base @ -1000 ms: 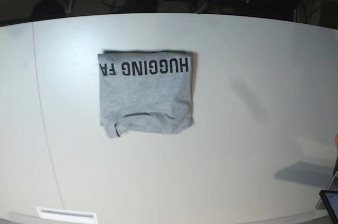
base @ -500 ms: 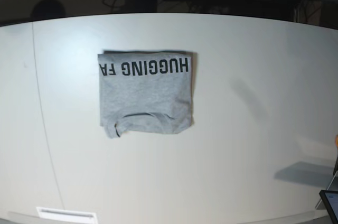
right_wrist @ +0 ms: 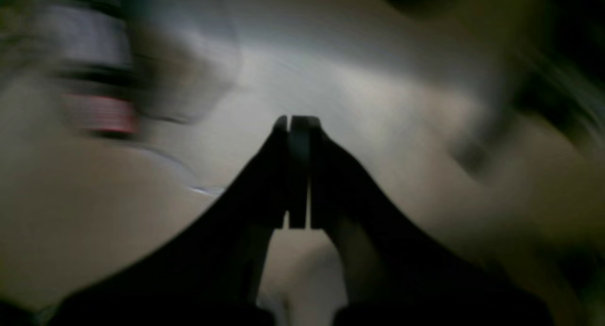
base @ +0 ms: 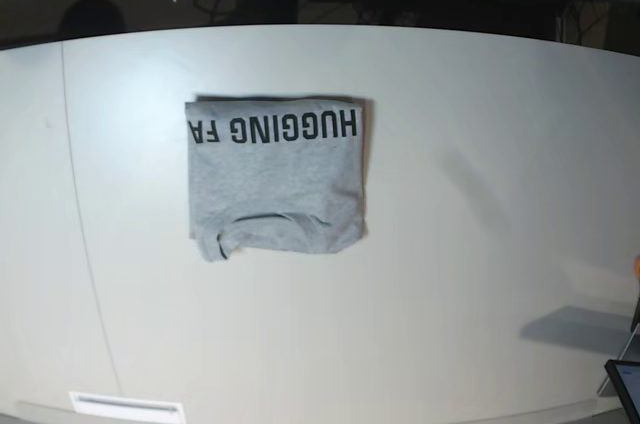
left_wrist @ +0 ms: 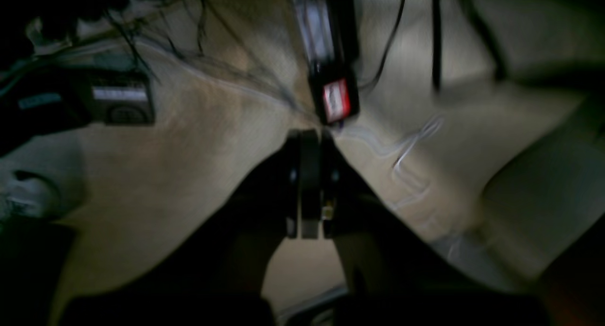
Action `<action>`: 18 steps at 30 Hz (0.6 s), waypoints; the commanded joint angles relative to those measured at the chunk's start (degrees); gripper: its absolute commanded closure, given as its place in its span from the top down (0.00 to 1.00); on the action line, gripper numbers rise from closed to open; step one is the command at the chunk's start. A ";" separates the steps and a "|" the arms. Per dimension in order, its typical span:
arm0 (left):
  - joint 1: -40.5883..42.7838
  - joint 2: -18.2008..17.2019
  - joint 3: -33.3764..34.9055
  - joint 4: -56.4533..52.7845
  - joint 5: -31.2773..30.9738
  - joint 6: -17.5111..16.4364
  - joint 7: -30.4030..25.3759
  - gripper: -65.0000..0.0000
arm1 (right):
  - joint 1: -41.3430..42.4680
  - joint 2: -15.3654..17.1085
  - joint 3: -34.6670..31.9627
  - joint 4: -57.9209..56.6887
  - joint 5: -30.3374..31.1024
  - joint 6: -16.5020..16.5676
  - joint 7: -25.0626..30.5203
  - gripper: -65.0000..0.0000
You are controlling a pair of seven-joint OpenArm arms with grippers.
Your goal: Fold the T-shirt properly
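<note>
The T-shirt (base: 275,177) lies folded into a neat rectangle mid-worktop (base: 480,244), so the left end effector (left_wrist: 309,137) and right end effector (right_wrist: 297,123) hang clenched, empty, away from it, the folding apparently complete.

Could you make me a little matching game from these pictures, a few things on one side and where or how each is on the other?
Things:
1. T-shirt
2. left gripper
3. table
4. black lettering

States:
a. white, bare to the shirt's side
b. folded into a rectangle, lying flat
c. shut, holding nothing
d. along the shirt's far edge, upside down in the base view

Pairs: 1-b, 2-c, 3-a, 4-d
</note>
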 commanded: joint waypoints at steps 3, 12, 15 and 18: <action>-2.31 -0.43 0.80 -1.42 -4.82 -0.18 0.15 0.00 | 2.07 1.00 0.38 -4.58 0.12 10.24 5.44 0.00; -4.68 -0.25 0.89 -1.07 -3.85 -0.18 4.29 0.00 | 3.04 1.87 0.38 -8.45 0.03 6.37 4.48 0.00; -4.59 -0.25 0.89 -0.98 -3.85 -0.09 4.29 0.00 | 3.04 3.55 0.38 -8.45 0.12 6.28 4.74 0.00; -4.68 -0.34 0.89 -0.98 -3.85 -0.09 4.29 0.00 | 3.13 4.07 0.47 -8.45 0.21 6.28 4.48 0.00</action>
